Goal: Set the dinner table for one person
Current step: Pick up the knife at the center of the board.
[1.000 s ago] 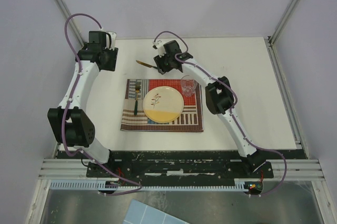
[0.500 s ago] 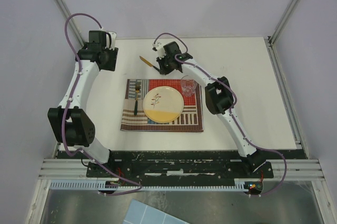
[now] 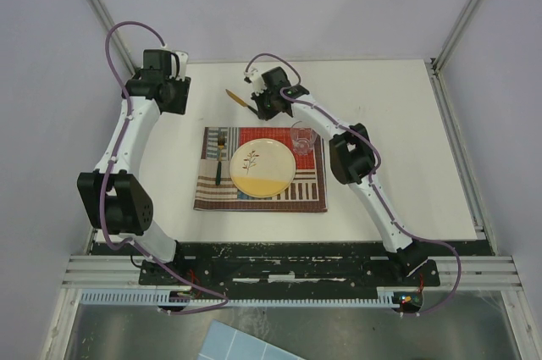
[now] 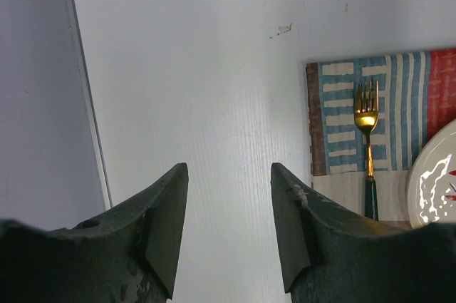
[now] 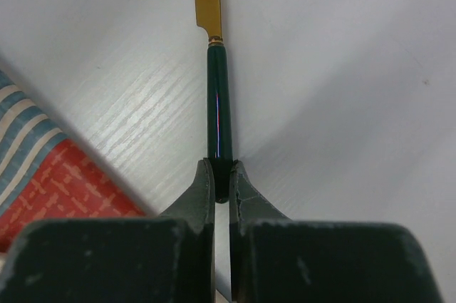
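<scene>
Under both arms, the dinner table (image 3: 398,123) spreads white and flat across the enclosure floor. Near its middle lies a striped placemat (image 3: 301,195) carrying a plate (image 3: 263,167), with a fork (image 3: 219,157) to the plate's left and a glass (image 3: 302,135) at the mat's far right corner. Just beyond the mat, the right gripper (image 5: 221,175) is clamped on the green handle of a gold-bladed knife (image 5: 218,96). The left gripper (image 4: 228,203) hangs over bare tabletop, jaws apart, holding nothing.
</scene>
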Robot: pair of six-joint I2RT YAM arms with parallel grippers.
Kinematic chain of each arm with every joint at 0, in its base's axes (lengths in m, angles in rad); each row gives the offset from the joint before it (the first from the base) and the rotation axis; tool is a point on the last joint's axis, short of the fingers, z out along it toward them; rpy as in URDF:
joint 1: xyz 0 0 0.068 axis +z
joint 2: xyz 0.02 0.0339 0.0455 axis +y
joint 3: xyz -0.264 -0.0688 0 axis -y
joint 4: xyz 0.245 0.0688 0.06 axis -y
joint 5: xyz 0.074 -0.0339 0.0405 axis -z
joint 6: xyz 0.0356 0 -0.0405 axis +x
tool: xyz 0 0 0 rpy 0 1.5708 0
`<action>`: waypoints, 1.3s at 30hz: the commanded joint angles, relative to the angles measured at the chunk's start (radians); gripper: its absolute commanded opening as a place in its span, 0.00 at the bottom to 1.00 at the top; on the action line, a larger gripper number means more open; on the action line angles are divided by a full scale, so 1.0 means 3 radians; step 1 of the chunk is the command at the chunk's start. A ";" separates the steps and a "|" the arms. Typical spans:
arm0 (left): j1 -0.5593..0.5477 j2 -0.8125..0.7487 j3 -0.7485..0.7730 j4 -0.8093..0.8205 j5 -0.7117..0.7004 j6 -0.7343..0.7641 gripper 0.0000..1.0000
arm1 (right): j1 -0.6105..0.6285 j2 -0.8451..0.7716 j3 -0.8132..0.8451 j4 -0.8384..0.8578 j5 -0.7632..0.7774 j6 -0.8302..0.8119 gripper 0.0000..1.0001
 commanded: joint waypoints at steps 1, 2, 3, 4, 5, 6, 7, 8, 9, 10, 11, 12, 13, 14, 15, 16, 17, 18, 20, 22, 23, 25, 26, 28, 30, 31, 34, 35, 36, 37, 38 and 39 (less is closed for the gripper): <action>-0.0003 -0.0133 -0.0065 0.0184 0.0074 0.0106 0.57 | 0.0001 -0.0304 0.0035 0.0046 0.0195 -0.0140 0.01; -0.0003 -0.0154 -0.0092 0.0211 0.0092 0.0097 0.57 | 0.0004 -0.0344 0.0025 0.0049 0.0221 -0.0144 0.01; -0.0004 -0.0167 -0.0124 0.0231 0.0109 0.0089 0.57 | 0.0004 -0.0388 0.0008 0.0056 0.0246 -0.0142 0.01; -0.0001 -0.0182 -0.0159 0.0251 0.0125 0.0078 0.57 | 0.0002 -0.0414 -0.0018 0.0066 0.0268 -0.0142 0.01; -0.0004 -0.0204 -0.0196 0.0276 0.0149 0.0067 0.57 | 0.0006 -0.0495 -0.0048 0.0081 0.0288 -0.0142 0.01; -0.0003 -0.0221 -0.0232 0.0302 0.0170 0.0064 0.57 | 0.0003 -0.0561 -0.0081 0.0093 0.0303 -0.0145 0.01; -0.0004 -0.0240 -0.0272 0.0324 0.0194 0.0055 0.57 | 0.0001 -0.0607 -0.0098 0.0101 0.0310 -0.0158 0.01; -0.0004 -0.0265 -0.0312 0.0349 0.0220 0.0056 0.57 | 0.0002 -0.0643 -0.0099 0.0097 0.0313 -0.0177 0.01; -0.0003 -0.0285 -0.0350 0.0374 0.0247 0.0055 0.57 | 0.0006 -0.0682 -0.0093 0.0096 0.0329 -0.0192 0.01; -0.0002 -0.0302 -0.0389 0.0399 0.0266 0.0051 0.57 | 0.0001 -0.0709 -0.0082 0.0092 0.0349 -0.0198 0.01; -0.0004 -0.0318 -0.0420 0.0419 0.0285 0.0046 0.57 | 0.0004 -0.0731 -0.0061 0.0083 0.0374 -0.0202 0.01; -0.0004 -0.0332 -0.0449 0.0441 0.0298 0.0044 0.57 | 0.0003 -0.0756 -0.0043 0.0057 0.0392 -0.0203 0.01; -0.0004 -0.0350 -0.0477 0.0453 0.0311 0.0038 0.57 | 0.0004 -0.0788 -0.0039 0.0040 0.0408 -0.0200 0.01; -0.0001 -0.0366 -0.0508 0.0463 0.0330 0.0031 0.57 | 0.0003 -0.0824 -0.0050 0.0026 0.0420 -0.0196 0.01; -0.0002 -0.0388 -0.0536 0.0477 0.0350 0.0030 0.57 | 0.0004 -0.0864 -0.0070 0.0013 0.0436 -0.0194 0.01; -0.0004 -0.0410 -0.0562 0.0489 0.0365 0.0029 0.57 | 0.0001 -0.0912 -0.0098 -0.0003 0.0453 -0.0192 0.01; -0.0003 -0.0430 -0.0592 0.0502 0.0375 0.0028 0.57 | 0.0000 -0.0956 -0.0119 -0.0035 0.0471 -0.0202 0.01; -0.0004 -0.0451 -0.0634 0.0515 0.0384 0.0029 0.57 | 0.0000 -0.1007 -0.0142 -0.0062 0.0488 -0.0226 0.01; -0.0001 -0.0489 -0.0697 0.0536 0.0422 0.0029 0.57 | -0.0012 -0.1130 -0.0203 -0.0121 0.0536 -0.0269 0.01; -0.0004 -0.0527 -0.0773 0.0574 0.0453 0.0007 0.57 | -0.0053 -0.1270 -0.0285 -0.0213 0.0539 -0.0256 0.01; -0.0004 -0.0539 -0.0812 0.0595 0.0470 -0.0016 0.57 | -0.0078 -0.1341 -0.0319 -0.0282 0.0528 -0.0235 0.01; -0.0003 -0.0560 -0.0887 0.0623 0.0517 -0.0064 0.57 | -0.0143 -0.1503 -0.0425 -0.0410 0.0502 -0.0198 0.01; -0.0003 -0.0576 -0.0927 0.0637 0.0545 -0.0088 0.57 | -0.0166 -0.1600 -0.0501 -0.0461 0.0490 -0.0187 0.01; -0.0004 -0.0599 -0.0999 0.0672 0.0584 -0.0146 0.56 | -0.0202 -0.1830 -0.0697 -0.0524 0.0466 -0.0216 0.01; -0.0004 -0.0605 -0.1051 0.0697 0.0648 -0.0185 0.56 | -0.0205 -0.2084 -0.0887 -0.0638 0.0442 -0.0331 0.01; -0.0003 -0.0606 -0.1067 0.0699 0.0675 -0.0201 0.56 | -0.0206 -0.2176 -0.0931 -0.0745 0.0426 -0.0409 0.01; -0.0004 -0.0601 -0.1082 0.0699 0.0722 -0.0223 0.56 | -0.0210 -0.2439 -0.0981 -0.1218 0.0361 -0.0637 0.02; -0.0005 -0.0600 -0.1082 0.0702 0.0721 -0.0227 0.56 | -0.0211 -0.2536 -0.1024 -0.1318 0.0354 -0.0676 0.01; -0.0005 -0.0596 -0.1084 0.0705 0.0716 -0.0232 0.56 | -0.0215 -0.2639 -0.1078 -0.1413 0.0335 -0.0706 0.02; -0.0004 -0.0599 -0.1079 0.0707 0.0715 -0.0244 0.56 | -0.0220 -0.2751 -0.1143 -0.1494 0.0312 -0.0737 0.02; -0.0004 -0.0590 -0.1077 0.0702 0.0715 -0.0251 0.56 | -0.0223 -0.2865 -0.1231 -0.1560 0.0293 -0.0758 0.01; -0.0003 -0.0586 -0.1077 0.0700 0.0724 -0.0253 0.56 | -0.0226 -0.2980 -0.1324 -0.1617 0.0273 -0.0778 0.02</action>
